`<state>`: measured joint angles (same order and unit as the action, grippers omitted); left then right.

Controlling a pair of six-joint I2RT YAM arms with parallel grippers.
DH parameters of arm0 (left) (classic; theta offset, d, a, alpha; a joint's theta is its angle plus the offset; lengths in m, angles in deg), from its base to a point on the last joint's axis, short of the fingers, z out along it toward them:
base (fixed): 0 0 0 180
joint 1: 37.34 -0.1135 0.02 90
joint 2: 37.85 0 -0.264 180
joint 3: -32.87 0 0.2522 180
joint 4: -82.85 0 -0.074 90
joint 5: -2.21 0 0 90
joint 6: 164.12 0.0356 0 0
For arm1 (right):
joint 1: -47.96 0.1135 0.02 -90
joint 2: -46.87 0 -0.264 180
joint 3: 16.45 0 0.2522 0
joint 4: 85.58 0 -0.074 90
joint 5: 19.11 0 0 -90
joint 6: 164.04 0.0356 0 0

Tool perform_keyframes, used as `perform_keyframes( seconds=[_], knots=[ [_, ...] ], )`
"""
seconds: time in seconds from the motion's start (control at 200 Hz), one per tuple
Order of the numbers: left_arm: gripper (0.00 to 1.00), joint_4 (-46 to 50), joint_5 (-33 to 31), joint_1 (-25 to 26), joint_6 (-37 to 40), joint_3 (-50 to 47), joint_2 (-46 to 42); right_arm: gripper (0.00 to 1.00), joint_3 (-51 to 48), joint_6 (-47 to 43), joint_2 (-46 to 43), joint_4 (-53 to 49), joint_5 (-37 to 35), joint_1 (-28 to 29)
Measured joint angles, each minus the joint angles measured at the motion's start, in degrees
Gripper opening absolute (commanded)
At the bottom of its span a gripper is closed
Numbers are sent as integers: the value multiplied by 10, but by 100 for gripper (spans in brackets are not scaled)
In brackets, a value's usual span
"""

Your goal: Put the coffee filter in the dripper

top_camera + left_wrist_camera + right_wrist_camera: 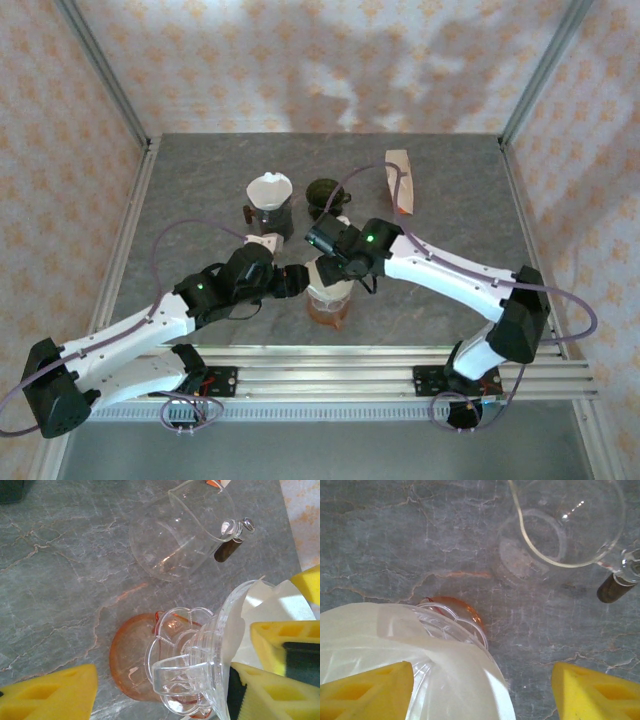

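The left arm (130,335) and right arm (440,268) have white shells between black joints. Each carries a small green light (200,287) near the wrist and a looping lilac cable (165,240). Both stand on a silver rail (330,378). The left tool (292,282) and right tool (318,240) are black, with yellow fingers (592,692) showing moulded triangular hollows.

The left arm (150,325) and right arm (440,270) meet above the dripper (330,298) (white coffee filter (325,271) in it) on the grey table (200,180).
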<state>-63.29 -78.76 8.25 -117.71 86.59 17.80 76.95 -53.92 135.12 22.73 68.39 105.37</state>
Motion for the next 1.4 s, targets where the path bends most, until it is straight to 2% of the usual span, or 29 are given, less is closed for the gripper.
perform_keyframes(
  seconds=[0.555,0.801,1.401],
  knots=[
    [70,-2,2,0,0,0,5,73,-24,-7,43,14,25,-12],
    [82,-2,7,0,0,0,5,73,-35,-7,44,24,25,-12],
    [84,-15,15,0,-11,0,-8,72,-53,-4,46,45,31,-12]
  ],
)
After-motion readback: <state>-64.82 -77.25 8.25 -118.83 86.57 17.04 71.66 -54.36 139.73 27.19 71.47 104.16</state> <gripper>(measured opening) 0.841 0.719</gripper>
